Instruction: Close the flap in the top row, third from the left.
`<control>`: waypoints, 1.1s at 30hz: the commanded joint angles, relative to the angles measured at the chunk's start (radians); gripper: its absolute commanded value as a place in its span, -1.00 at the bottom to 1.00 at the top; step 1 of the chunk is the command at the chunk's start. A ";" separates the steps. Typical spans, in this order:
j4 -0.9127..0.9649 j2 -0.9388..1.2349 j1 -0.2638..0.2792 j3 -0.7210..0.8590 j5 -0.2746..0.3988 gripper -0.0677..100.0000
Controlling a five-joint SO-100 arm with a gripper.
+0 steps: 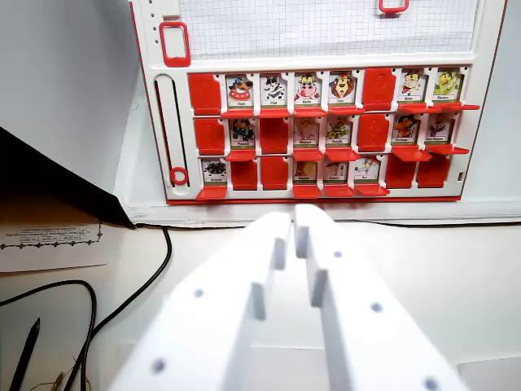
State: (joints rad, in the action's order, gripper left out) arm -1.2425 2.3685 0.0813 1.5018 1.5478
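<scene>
A wrist camera looks past a white end effector toward a red and white picture game board that stands propped up at the back of a pale surface. The end effector fills the lower middle of the view, its two blocky fingers drawn nearly together with only a thin slit between them, holding nothing. The board carries three rows of small hinged flaps, some showing cartoon animal cards with names beneath, others showing plain red panels. In the top row, counting from the wrist view's left, the first position is plain red, the second shows a card, and the third flap shows what looks like a black and white animal, with its red ledge just below. This flap sits well apart from the end effector, above and slightly to the wrist view's left of its tips. The flap is probably thin, stiff, very light plastic on a loose hinge, so it wants a gentle push on its face or upper edge rather than a grasp. A black cable and a printed sheet lie at the wrist view's left.
</scene>
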 commanded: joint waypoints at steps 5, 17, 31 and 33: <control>0.077 0.040 -0.020 0.086 0.038 -1.00; 0.081 0.041 -0.023 0.098 0.040 -1.00; 0.193 0.031 -0.021 0.209 0.046 -1.00; 0.249 0.032 -0.020 0.255 0.049 -1.00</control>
State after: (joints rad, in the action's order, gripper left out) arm -1.0738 2.3899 0.0537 1.7365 1.5815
